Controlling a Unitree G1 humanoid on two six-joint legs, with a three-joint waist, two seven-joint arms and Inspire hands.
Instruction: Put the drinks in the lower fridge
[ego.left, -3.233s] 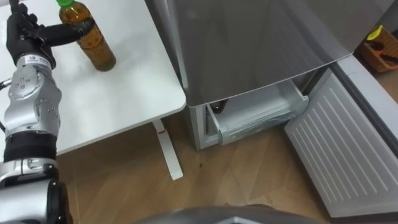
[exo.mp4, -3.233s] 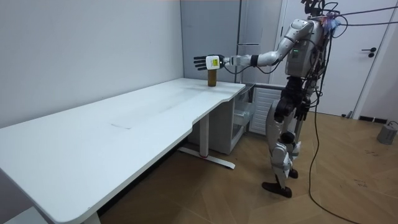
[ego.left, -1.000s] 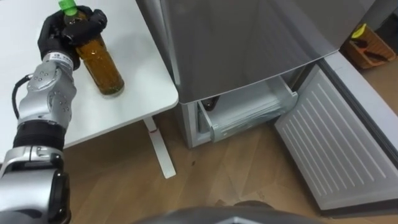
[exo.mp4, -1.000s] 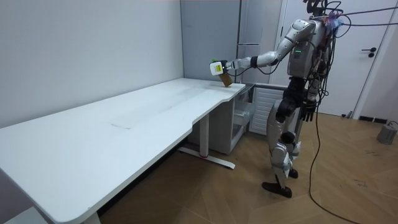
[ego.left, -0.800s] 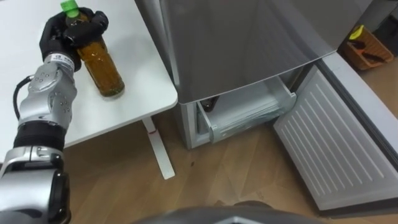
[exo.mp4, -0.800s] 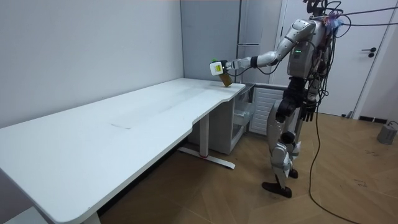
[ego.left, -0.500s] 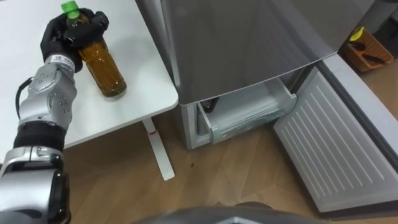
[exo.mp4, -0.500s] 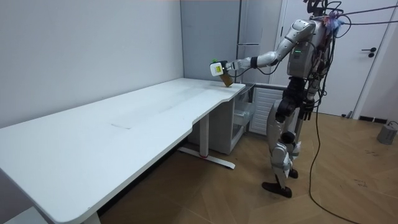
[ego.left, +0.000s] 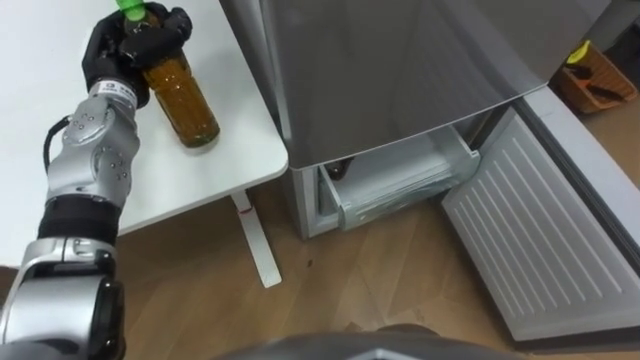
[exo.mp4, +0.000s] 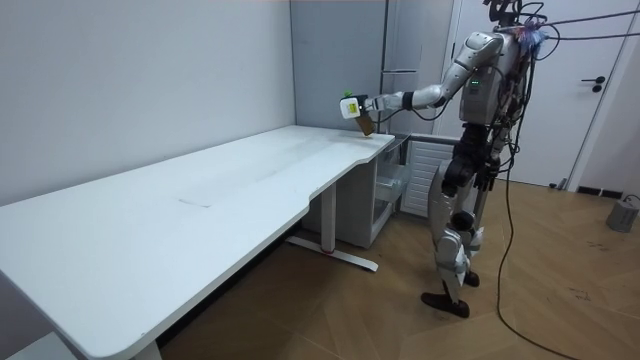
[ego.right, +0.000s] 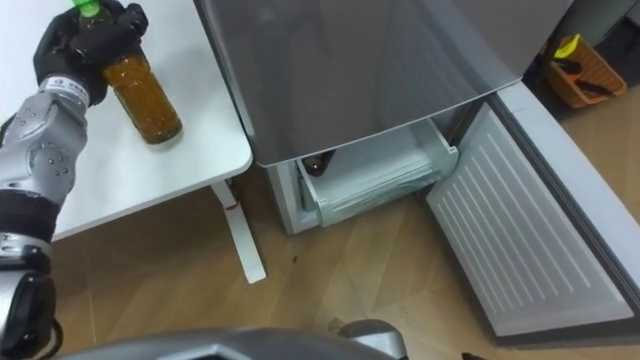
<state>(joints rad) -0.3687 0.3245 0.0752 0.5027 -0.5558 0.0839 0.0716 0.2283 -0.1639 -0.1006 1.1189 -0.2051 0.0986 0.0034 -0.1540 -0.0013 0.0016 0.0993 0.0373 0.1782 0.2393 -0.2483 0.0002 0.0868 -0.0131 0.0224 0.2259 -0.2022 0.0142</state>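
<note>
Your left robot hand (ego.left: 135, 45) is now clamped round the neck of the amber drink bottle (ego.left: 185, 95), beside which it stood open seconds ago. The bottle tilts above the table (ego.left: 150, 190) corner, so the carry can likely begin. The eye views show the lower fridge drawer (ego.left: 400, 185) open; the room view shows the robot standing upright at the table's end.

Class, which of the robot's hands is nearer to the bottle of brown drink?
Left. The left hand is curled round the bottle near its cap; the right hand seems to hang by the robot's hip, well away from it.
</note>
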